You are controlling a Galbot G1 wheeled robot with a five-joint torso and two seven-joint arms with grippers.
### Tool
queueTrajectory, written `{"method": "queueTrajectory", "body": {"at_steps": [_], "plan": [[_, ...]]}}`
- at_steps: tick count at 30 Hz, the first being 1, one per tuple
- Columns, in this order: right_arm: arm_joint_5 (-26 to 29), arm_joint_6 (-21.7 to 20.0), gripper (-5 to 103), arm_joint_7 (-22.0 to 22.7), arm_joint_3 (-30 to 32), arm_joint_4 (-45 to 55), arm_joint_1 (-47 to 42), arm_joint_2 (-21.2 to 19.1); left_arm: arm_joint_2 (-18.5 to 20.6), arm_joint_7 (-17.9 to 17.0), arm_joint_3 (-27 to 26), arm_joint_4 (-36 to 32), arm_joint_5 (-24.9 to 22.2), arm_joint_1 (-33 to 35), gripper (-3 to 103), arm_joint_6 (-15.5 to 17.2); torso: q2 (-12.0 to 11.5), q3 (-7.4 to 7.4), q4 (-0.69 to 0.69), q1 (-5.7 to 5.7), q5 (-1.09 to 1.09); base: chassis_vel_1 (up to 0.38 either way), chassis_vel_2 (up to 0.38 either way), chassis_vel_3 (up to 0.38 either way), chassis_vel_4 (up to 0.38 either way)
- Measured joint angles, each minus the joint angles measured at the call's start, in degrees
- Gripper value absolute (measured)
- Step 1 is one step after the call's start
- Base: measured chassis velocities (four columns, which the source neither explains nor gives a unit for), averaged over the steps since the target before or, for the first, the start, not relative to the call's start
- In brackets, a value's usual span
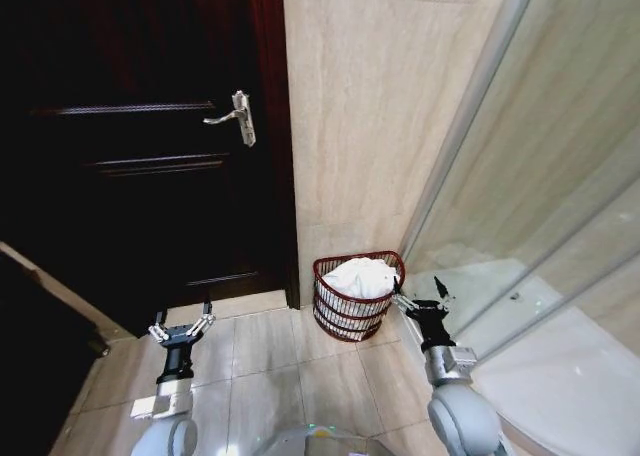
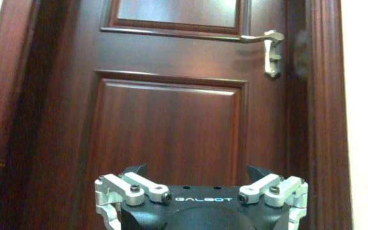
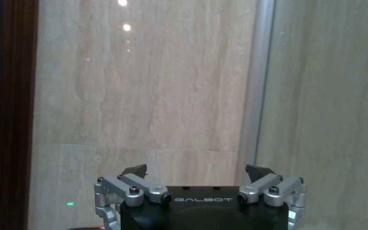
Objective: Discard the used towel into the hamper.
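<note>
Holding one white towel (image 1: 360, 276), one hamper (image 1: 345, 316) stands.

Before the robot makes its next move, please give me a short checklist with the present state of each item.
1. Towel in the hamper: ok. The white towel lies inside the hamper.
2. Hamper upright on the floor: ok. It stands in the corner between the door and the glass partition.
3. Right claw released: ok. It is open and empty, beside the hamper's rim.
4. Right claw free of the rim: cannot tell. One fingertip sits very close to it.
5. Left claw out of the way: ok. It is open and empty, over the tiles in front of the door.
</note>
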Motion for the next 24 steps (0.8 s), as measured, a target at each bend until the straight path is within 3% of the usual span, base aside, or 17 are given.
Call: {"method": "queueTrajectory", "body": {"at_steps": [12, 24], "plan": [[4.5, -2.0, 100, 0.0, 0.9, -1.5, 3.4, -2.8, -1.4, 0.0, -1.4, 0.1, 1.3, -0.6, 100, -0.1, 0.0, 0.01, 0.01, 0.00, 0.00, 0.094, 0.097, 0.095, 0.082], [4.0, -1.8, 100, -0.1, 0.1, -1.4, 3.7, -2.2, -1.8, -1.1, -1.6, 0.4, 2.8, -1.1, 100, 0.5, 0.6, 0.32, 0.03, 0.27, 0.00, 0.060, 0.059, 0.063, 0.063]]}}
